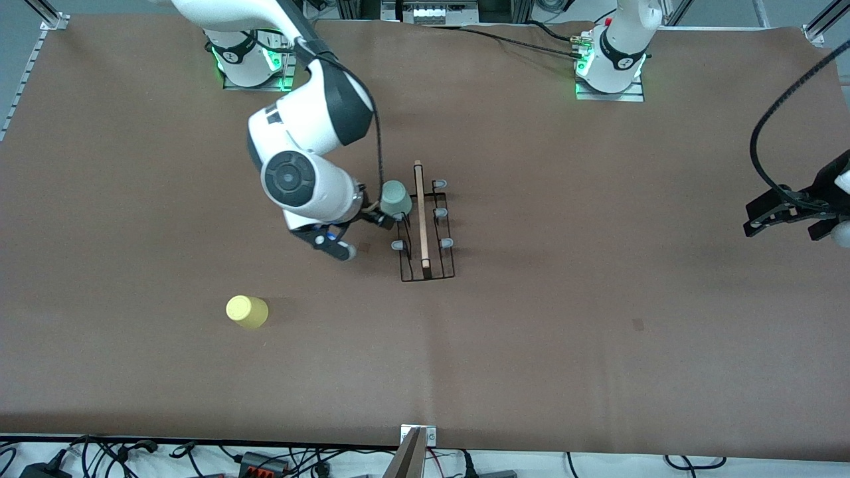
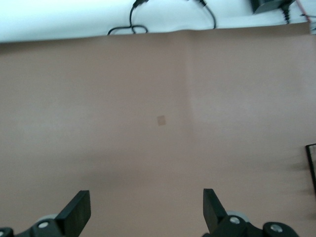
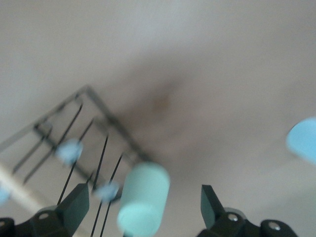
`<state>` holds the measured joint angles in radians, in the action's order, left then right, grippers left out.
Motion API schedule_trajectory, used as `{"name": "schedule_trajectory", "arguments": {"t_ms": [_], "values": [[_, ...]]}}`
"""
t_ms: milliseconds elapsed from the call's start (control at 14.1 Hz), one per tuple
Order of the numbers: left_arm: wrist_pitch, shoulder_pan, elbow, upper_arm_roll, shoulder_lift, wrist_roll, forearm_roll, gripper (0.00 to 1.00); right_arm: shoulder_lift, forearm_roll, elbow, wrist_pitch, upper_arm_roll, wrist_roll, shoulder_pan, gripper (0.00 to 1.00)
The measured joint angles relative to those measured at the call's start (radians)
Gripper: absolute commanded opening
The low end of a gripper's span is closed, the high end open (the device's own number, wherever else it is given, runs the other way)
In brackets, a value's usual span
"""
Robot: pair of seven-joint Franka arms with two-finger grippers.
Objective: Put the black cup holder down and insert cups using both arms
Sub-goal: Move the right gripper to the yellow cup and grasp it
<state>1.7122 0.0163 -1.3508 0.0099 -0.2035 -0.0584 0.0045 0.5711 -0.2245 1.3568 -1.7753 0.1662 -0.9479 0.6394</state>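
The black cup holder stands mid-table with its wooden handle on top. It also shows in the right wrist view. The mint green cup sits over a peg on the side toward the right arm's end, at the row's end farthest from the front camera. My right gripper is open above this cup, with the fingers apart from it. The yellow cup stands nearer the front camera. The light blue cup shows only in the right wrist view. My left gripper waits open and empty.
Bare pegs with grey-blue tips line the holder's other side. A corner of the holder shows in the left wrist view. A small square mark lies on the brown table. Cables lie along the table's front edge.
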Motion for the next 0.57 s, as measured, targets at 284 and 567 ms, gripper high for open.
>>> {"name": "schedule_trajectory", "arguments": {"t_ms": [284,567], "values": [[0.004,-0.029,-0.029,-0.014,0.048,0.005,0.0,1.0,0.078,0.14,0.003,-0.172,0.048,0.138,-0.103,1.0],[0.004,-0.151,-0.066,-0.09,0.052,-0.005,0.0,1.0,0.134,0.148,0.002,-0.274,0.052,0.489,-0.248,1.0]]}}
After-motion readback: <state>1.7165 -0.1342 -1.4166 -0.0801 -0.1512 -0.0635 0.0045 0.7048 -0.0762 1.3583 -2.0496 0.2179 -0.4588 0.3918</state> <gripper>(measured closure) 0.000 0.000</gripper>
